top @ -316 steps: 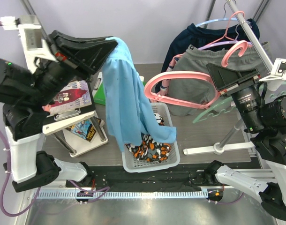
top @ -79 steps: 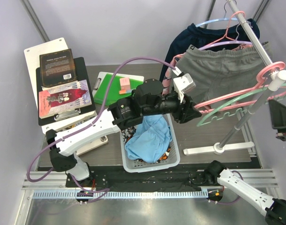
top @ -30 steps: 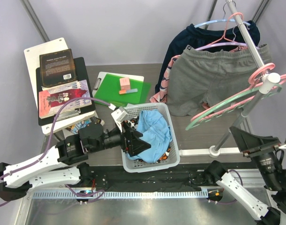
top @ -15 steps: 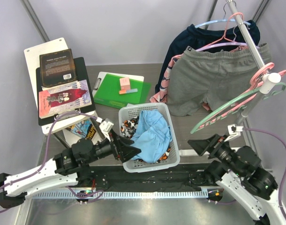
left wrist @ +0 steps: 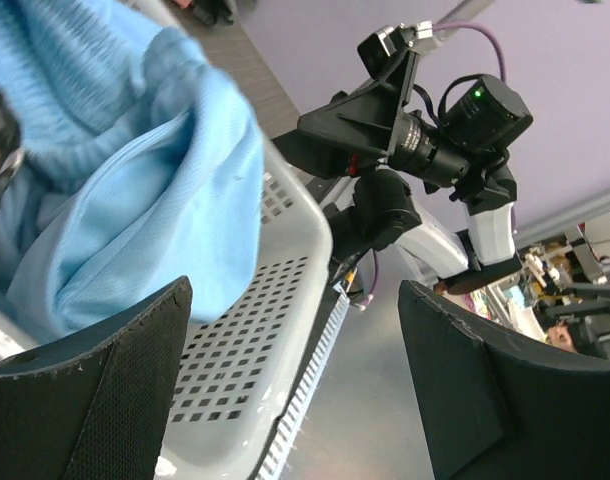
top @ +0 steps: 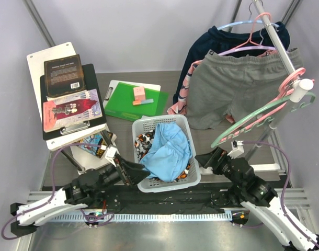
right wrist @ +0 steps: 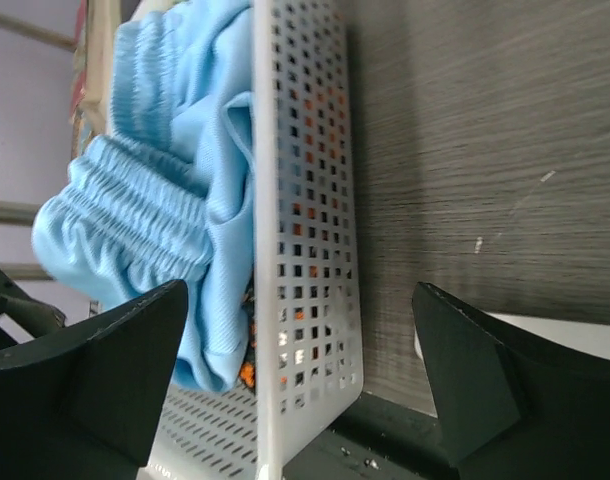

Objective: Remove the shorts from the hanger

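The light blue shorts (top: 169,150) lie bunched in the white basket (top: 193,177), on top of the camouflage shorts (top: 144,140). The pink hanger (top: 285,97) and the green hanger (top: 242,125) hang bare on the rack's arm. Low beside the basket's left wall, my left gripper (top: 131,170) is open and holds nothing. My right gripper (top: 205,159), open and holding nothing, is low by the basket's right wall. The left wrist view shows the blue shorts (left wrist: 135,190) over the basket's rim (left wrist: 285,260). In the right wrist view the blue shorts (right wrist: 155,210) sit behind the perforated wall (right wrist: 305,180).
Large grey shorts (top: 232,89) and a dark navy garment (top: 201,49) hang on the rack at the back right. The rack's white base (top: 253,168) lies right of the basket. A green clipboard (top: 130,102) and a stack of books (top: 70,94) are at the back left.
Both arms have come down and drawn back toward the near edge. The left gripper has let go of the light blue shorts. The right gripper has swung in close to the basket's right side.
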`<move>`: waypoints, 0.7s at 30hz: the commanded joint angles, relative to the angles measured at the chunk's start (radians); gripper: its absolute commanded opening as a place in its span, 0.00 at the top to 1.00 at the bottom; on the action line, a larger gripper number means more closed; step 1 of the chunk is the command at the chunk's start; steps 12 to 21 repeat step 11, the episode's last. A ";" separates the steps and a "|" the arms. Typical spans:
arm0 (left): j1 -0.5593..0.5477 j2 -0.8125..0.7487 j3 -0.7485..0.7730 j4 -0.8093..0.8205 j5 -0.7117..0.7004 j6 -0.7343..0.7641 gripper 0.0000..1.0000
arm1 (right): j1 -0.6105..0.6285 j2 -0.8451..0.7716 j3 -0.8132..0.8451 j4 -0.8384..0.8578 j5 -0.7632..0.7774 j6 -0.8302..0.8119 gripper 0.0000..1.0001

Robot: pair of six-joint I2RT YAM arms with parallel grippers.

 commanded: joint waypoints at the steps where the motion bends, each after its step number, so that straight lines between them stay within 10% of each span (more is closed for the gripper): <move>1: 0.000 -0.067 -0.064 -0.012 -0.054 -0.107 0.15 | 0.005 -0.004 -0.055 0.067 0.081 0.153 0.00; 21: 0.000 -0.088 -0.166 0.074 -0.065 -0.161 0.12 | 0.003 -0.005 0.037 -0.097 0.196 0.197 0.00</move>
